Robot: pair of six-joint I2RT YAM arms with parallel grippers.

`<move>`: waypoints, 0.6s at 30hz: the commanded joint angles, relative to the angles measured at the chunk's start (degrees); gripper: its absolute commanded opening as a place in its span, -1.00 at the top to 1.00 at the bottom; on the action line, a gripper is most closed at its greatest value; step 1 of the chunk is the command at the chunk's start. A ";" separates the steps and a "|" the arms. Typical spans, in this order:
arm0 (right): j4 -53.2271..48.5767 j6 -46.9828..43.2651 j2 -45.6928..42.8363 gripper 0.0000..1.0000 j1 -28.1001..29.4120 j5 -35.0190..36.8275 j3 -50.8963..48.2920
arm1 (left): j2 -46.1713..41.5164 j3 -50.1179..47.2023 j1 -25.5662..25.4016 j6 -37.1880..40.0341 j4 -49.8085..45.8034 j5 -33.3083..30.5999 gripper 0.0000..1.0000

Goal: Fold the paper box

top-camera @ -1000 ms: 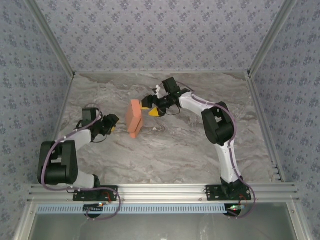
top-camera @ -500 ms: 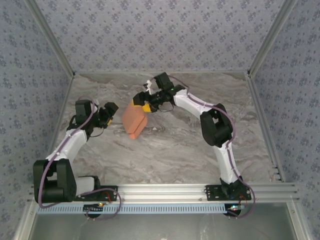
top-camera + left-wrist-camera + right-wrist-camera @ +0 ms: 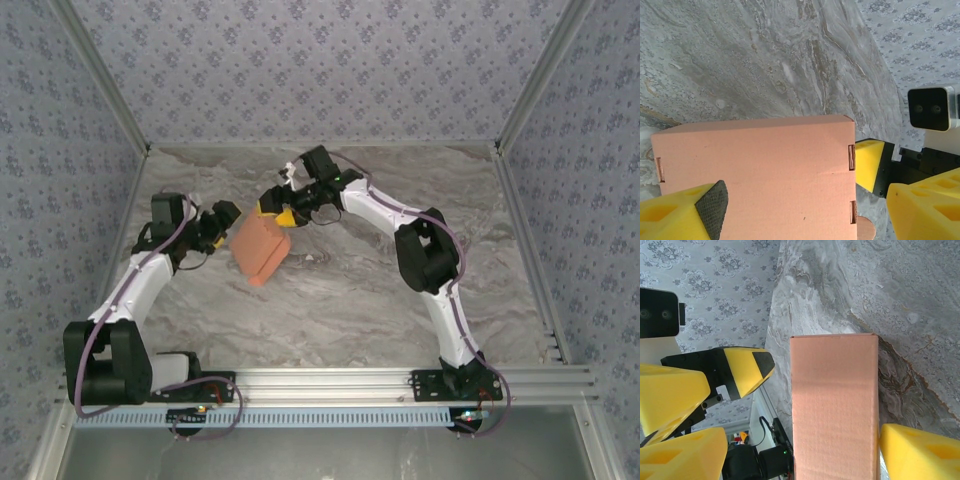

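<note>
Two sets of jaws flank a salmon-orange paper box (image 3: 262, 248), which sits tilted left of centre on the marble counter (image 3: 350, 300). The left jaws are released at its left edge. The right jaws, spread wide, straddle its far end without clamping.

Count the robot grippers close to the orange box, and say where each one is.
2. The left gripper is at the left edge of the paper box. The right gripper is at the box's far end, with its jaws either side of it.
</note>
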 commanded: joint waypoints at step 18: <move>1.05 2.00 5.75 -0.55 2.93 0.74 -0.47 | 5.14 -12.45 -0.10 -4.97 14.26 -1.86 -0.06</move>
